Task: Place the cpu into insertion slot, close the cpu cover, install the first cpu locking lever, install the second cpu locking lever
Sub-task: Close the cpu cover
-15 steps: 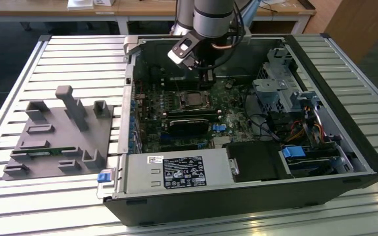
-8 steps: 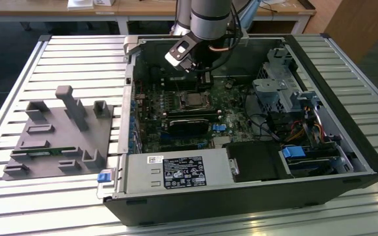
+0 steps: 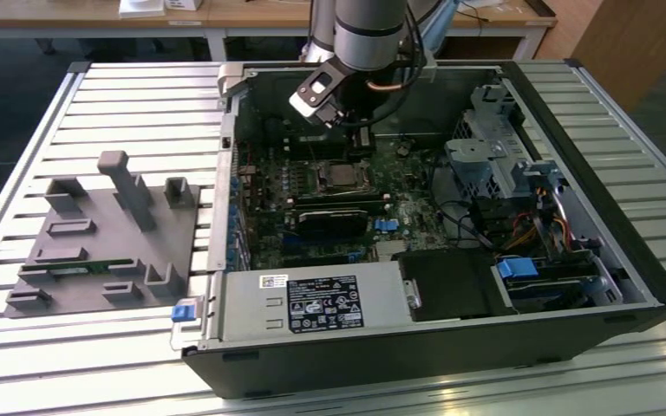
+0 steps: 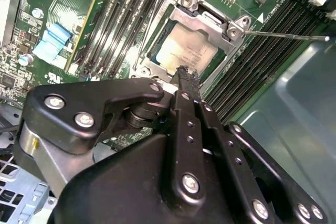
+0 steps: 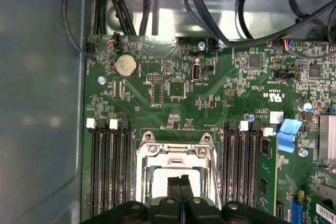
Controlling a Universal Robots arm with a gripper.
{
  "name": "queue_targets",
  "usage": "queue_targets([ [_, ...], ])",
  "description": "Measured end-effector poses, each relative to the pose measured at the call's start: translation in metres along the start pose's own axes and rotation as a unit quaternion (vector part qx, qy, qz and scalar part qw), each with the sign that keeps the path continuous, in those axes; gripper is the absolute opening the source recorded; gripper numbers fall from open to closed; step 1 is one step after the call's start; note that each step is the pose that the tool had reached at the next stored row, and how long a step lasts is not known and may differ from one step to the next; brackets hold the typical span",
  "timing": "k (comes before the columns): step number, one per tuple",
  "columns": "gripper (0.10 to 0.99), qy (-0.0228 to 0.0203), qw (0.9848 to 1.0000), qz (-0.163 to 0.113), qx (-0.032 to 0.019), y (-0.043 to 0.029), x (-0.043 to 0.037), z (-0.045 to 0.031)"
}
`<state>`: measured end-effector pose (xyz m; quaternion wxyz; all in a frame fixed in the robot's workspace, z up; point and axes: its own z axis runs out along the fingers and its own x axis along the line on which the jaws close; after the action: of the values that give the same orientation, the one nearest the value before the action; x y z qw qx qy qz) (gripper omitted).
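Observation:
The cpu (image 4: 184, 51) lies flat in the insertion slot (image 3: 339, 176), its pale metal face up. The silver cpu cover (image 4: 210, 20) rests down around it, framing the chip through its window. A thin locking lever (image 4: 286, 36) sticks out sideways from a socket corner, over the memory slots. My gripper (image 4: 188, 74) hovers just above the edge of the socket, fingers pressed together and holding nothing. In the first wrist view the shut gripper (image 5: 179, 184) overlaps the cover (image 5: 176, 153). In the exterior view the gripper (image 3: 356, 139) hangs inside the case just behind the socket.
The open computer case (image 3: 610, 260) lies on a slatted table. Black memory slots (image 5: 107, 166) flank the socket, with a memory module (image 3: 339, 217) in front. A power supply (image 3: 310, 303), a drive cage (image 3: 495, 156) and cables (image 3: 472, 225) surround the board. A grey fixture (image 3: 101, 234) sits at the exterior view's left.

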<state>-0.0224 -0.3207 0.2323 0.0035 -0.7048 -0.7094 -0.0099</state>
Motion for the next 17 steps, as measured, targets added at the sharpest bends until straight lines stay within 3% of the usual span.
queue_targets([
  [7, 0.106, -0.0002, 1.0000, 0.000, 0.0001, -0.0163, 0.0000, 0.0046],
  [17, 0.106, -0.0002, 1.0000, 0.000, 0.0001, -0.0203, -0.0002, 0.0176],
])
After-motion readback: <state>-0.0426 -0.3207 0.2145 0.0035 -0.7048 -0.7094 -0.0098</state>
